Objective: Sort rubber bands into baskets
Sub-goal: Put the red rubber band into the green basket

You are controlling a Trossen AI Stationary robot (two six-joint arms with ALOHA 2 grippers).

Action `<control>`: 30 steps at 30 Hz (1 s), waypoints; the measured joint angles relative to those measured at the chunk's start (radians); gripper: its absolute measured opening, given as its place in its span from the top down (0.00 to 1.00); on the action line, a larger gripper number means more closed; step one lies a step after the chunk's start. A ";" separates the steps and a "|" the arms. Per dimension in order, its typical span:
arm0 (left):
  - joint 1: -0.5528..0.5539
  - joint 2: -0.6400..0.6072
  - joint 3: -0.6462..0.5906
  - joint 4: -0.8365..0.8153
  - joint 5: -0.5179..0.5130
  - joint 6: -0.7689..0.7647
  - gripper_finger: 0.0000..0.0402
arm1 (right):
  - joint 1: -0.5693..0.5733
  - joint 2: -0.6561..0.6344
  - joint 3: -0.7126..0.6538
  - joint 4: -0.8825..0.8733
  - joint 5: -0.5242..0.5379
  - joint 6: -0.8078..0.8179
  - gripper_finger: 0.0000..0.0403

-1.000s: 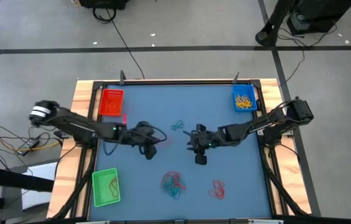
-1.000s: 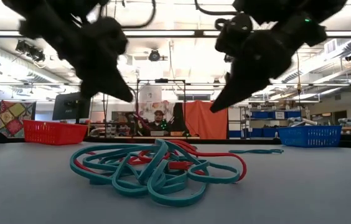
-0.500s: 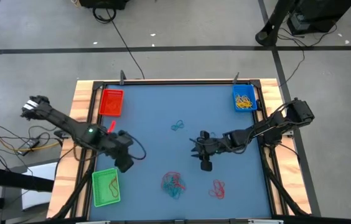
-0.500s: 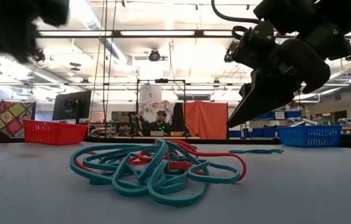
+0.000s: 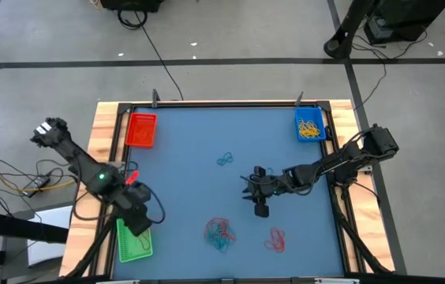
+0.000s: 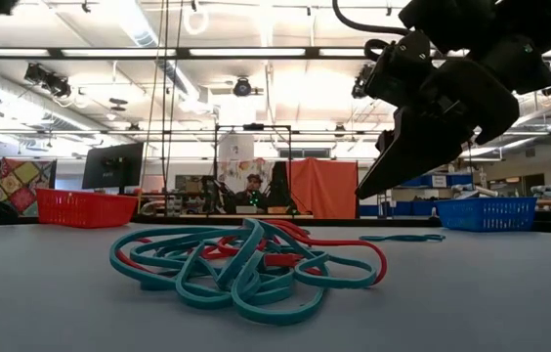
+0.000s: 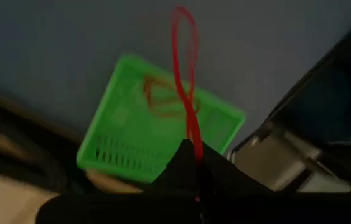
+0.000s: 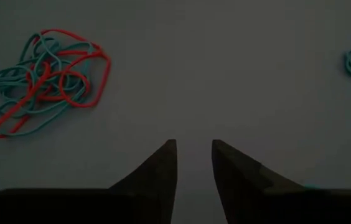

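Note:
My left gripper is above the green basket at the table's near left, shut on a red rubber band. The basket shows beneath the band in the left wrist view, with a few bands inside. My right gripper hovers open and empty over the table's middle, right of a red-and-teal tangle of bands. Its fingertips show apart, and the tangle lies flat on the table. The red basket is far left. The blue basket with yellow bands is far right. My left gripper pinches one end of the red band between its shut fingertips, coming from above. The single loop runs out past the fingertips, thin and drawn long, over the green basket and clear of the table.
A small red pile of bands lies near the front right and a lone teal band lies mid-table. In the low view the tangle is close in front, with my right gripper above and behind it.
My left gripper has gone from the table's middle toward the left and near edges, carrying the red band to a spot over the green basket. My right gripper has shifted a little toward the near edge and then stayed still.

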State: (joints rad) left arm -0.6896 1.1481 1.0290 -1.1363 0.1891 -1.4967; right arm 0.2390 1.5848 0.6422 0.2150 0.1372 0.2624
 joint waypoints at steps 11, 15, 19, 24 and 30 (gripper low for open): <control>-0.099 0.137 0.000 -0.058 0.201 -0.087 1.00 | 0.015 0.000 0.000 -0.002 0.001 0.019 0.72; -0.106 0.170 -0.001 -0.122 0.255 -0.086 1.00 | 0.007 0.000 0.000 0.001 0.000 0.027 0.72; -0.113 0.175 -0.001 -0.078 0.243 -0.096 1.00 | 0.006 0.000 0.000 0.001 0.000 0.034 0.72; -0.119 0.179 -0.001 -0.030 0.241 -0.132 1.00 | 0.009 0.000 0.000 0.000 0.000 0.049 0.72; -0.108 0.225 -0.001 -0.030 0.153 -0.065 0.99 | 0.009 0.000 0.000 -0.005 0.003 0.042 0.72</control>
State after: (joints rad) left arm -0.7972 1.3728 1.0283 -1.1663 0.3425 -1.5617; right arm 0.2485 1.5848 0.6426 0.2096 0.1400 0.3045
